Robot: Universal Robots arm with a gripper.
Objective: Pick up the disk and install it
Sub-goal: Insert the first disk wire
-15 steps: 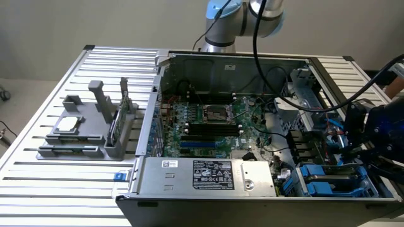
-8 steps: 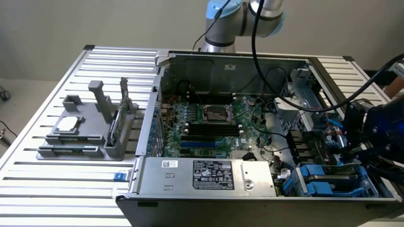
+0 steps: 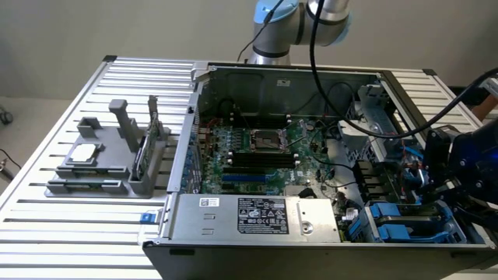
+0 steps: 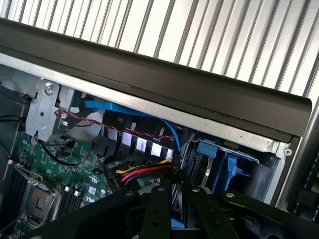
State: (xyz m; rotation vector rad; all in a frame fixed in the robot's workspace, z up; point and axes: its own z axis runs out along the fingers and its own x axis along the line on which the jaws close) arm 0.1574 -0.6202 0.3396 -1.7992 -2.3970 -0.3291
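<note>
Disk (image 4: 177, 222) doesn't look clamped inside tool (image 4: 178, 183); stiff, dense, shock-sensitive. Grip carrier sides, never flat faces.

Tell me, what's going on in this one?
A single robot arm is working inside an open computer case that lies on a slatted metal table. Its gripper is down at the drive-bay corner of the case, close to the blue drive carriers seated there. It does not look to be holding the disk. A grey parts tray sits on the table beside the case, on the exterior view's left.
</note>
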